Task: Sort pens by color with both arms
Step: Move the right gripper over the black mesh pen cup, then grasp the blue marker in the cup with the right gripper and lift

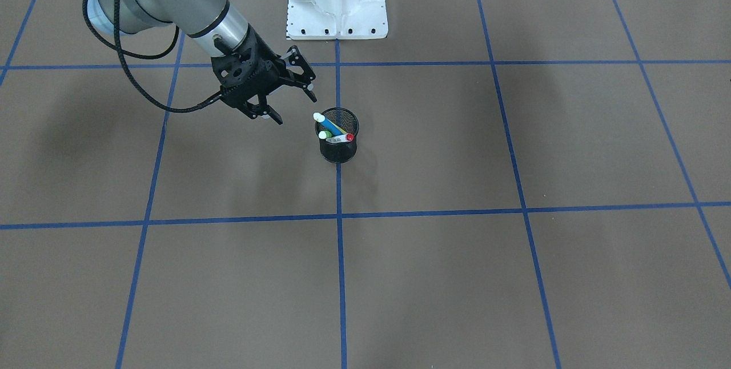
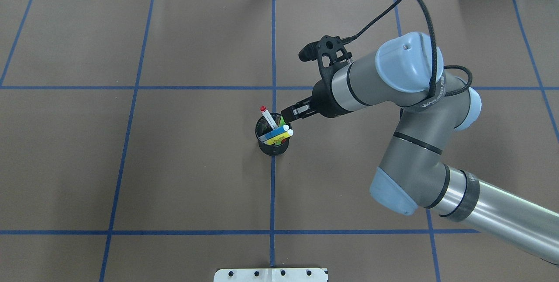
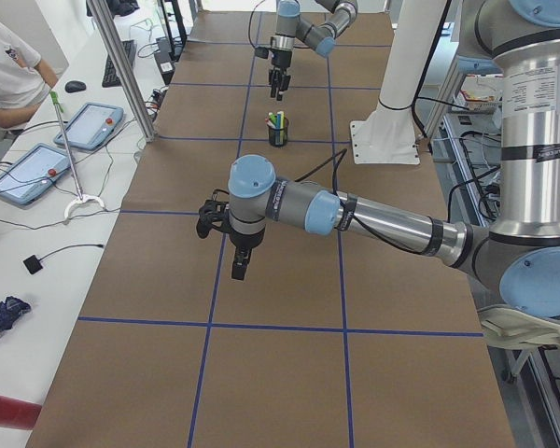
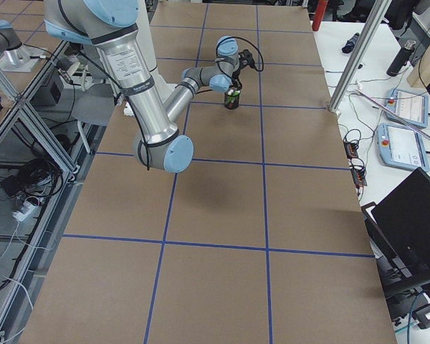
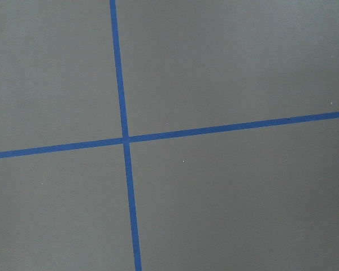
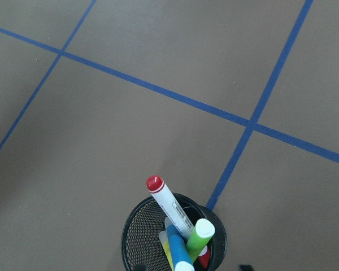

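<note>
Hand status first: the right hand (image 1: 294, 107) is partly open with nothing in it, hanging a bit above and just beside the black mesh cup (image 1: 338, 151) in the middle of the tabletop (image 1: 514, 289). All four pens are in that cup, none sorted yet. In the overhead view the cup sits off the fingertips toward the robot's left and a touch closer to its base, so I'd call it a short hop, not a reach.

Closest to the fingers is the top of the blue pen (image 2: 276, 132). It leans hard toward the right arm, long axis running roughly across the table, white end poking over the rim on the hand's side. The green pen (image 6: 200, 236) leans roughly the same way right next to it. The yellow pen (image 2: 274, 140) leans beside the blue one, its end poking over the rim. The white pen with the red cap (image 2: 268, 118) tilts the other way, away from the robot, with clear air around its cap.

My guess: blue or green is the easy first grab, fingers lined up across the pen's lean.

Way farther off, the left hand (image 3: 238, 264) hangs over bare tabletop above a crossing of blue tape lines (image 5: 124, 139), well apart from the cup. Can't tell if it's spread or pressed together. So the right arm is clearly the nearer one.
</note>
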Robot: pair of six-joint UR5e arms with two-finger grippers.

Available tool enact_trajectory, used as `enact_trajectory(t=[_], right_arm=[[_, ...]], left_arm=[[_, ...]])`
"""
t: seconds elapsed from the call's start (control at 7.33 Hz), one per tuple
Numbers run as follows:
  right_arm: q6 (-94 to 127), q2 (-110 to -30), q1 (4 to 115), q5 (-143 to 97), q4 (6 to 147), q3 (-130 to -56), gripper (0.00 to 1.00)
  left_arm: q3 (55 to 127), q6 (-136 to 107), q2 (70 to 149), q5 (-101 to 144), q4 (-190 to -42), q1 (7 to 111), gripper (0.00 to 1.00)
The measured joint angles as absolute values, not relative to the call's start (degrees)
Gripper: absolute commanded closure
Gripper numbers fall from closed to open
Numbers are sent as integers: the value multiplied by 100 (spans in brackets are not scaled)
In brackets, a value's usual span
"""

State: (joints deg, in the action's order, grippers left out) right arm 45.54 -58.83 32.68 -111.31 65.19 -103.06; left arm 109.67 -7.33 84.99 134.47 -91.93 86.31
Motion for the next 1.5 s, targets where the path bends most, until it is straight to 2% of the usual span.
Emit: enact_trajectory(t=[1.5], right_arm=[[4013, -5642, 2992, -10644, 6518, -9867, 52]], left_arm=[[10985, -738, 8497, 13701, -9201, 8640, 0]])
